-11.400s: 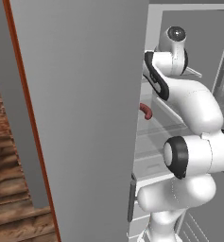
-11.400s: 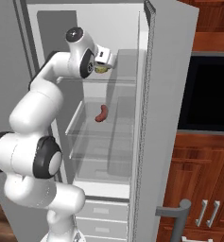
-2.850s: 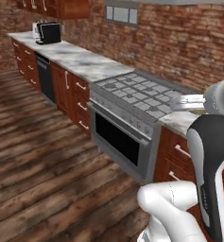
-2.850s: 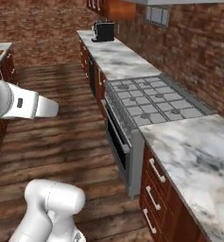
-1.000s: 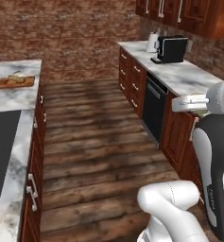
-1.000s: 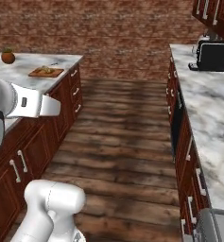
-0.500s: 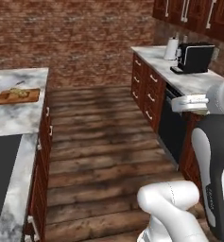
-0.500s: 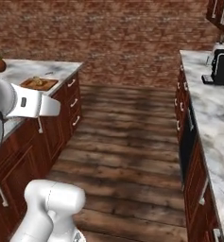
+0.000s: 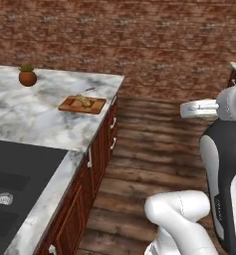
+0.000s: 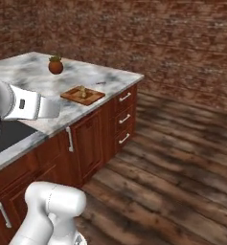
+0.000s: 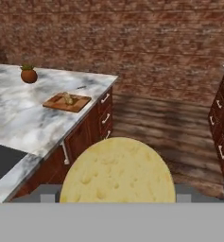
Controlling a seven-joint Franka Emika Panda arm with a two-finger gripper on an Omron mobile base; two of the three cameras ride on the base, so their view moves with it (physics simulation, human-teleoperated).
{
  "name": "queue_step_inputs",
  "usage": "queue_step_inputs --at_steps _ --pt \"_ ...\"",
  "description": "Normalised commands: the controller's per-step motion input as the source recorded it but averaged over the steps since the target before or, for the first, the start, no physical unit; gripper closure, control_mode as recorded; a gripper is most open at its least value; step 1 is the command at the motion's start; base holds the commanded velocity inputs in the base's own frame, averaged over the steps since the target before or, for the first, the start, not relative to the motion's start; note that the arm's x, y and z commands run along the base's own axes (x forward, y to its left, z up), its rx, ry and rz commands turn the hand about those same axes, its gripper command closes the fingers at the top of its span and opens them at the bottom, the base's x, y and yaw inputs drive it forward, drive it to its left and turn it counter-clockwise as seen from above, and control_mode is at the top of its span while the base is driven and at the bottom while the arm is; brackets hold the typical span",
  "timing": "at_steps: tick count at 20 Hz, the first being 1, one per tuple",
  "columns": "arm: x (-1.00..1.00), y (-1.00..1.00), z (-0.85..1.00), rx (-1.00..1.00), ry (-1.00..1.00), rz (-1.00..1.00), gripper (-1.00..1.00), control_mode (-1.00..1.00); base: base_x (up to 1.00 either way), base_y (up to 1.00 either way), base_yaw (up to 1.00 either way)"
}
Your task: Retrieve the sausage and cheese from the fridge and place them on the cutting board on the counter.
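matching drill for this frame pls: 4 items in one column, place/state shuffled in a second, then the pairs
Items
1. cheese
2. cutting board
3. potted plant
4. sink

Place or state
A. dark basin sunk in the near end of the counter
B. at the far end of the counter, beyond the board
C. fills the bottom of the hand view, right at the gripper
D. near the counter's edge, above the drawers, with a tan item on it

Pairs: 1-C, 2-D, 3-B, 4-A
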Motion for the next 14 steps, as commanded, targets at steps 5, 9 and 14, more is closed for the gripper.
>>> queue_step_inputs --at_steps 5,9,14 --pt "0.0 0.0 0.0 0.0 0.0 0.0 1.0 1.0 1.0 0.0 0.58" --pt "0.0 0.0 0.0 0.0 0.0 0.0 1.0 1.0 1.0 -0.14 0.41" --pt "0.0 0.0 0.0 0.0 0.0 0.0 1.0 1.0 1.0 -0.51 0.27"
